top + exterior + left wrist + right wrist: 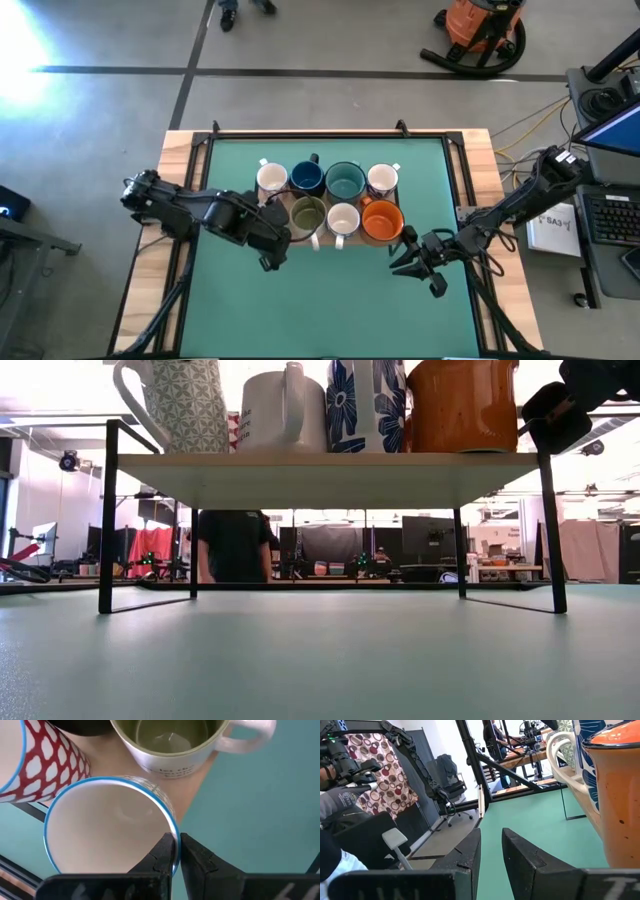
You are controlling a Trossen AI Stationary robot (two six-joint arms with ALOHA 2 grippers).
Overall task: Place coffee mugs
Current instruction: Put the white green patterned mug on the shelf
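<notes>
Left gripper (176, 851) pinches rim of blue-rimmed white mug (107, 827) at shelf (197, 782) edge, beside olive mug (167, 742). I see right gripper (418, 262) slightly parted, empty, just beside orange mug (381, 220).

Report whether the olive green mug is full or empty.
Empty: the left wrist view looks straight into the olive green mug, upright on the shelf, and its bare bottom shows.

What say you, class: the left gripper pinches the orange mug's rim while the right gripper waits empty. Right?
No. The left wrist view shows the left gripper pinching the rim of a blue-rimmed white mug, not the orange mug; the right gripper waits empty.
</notes>
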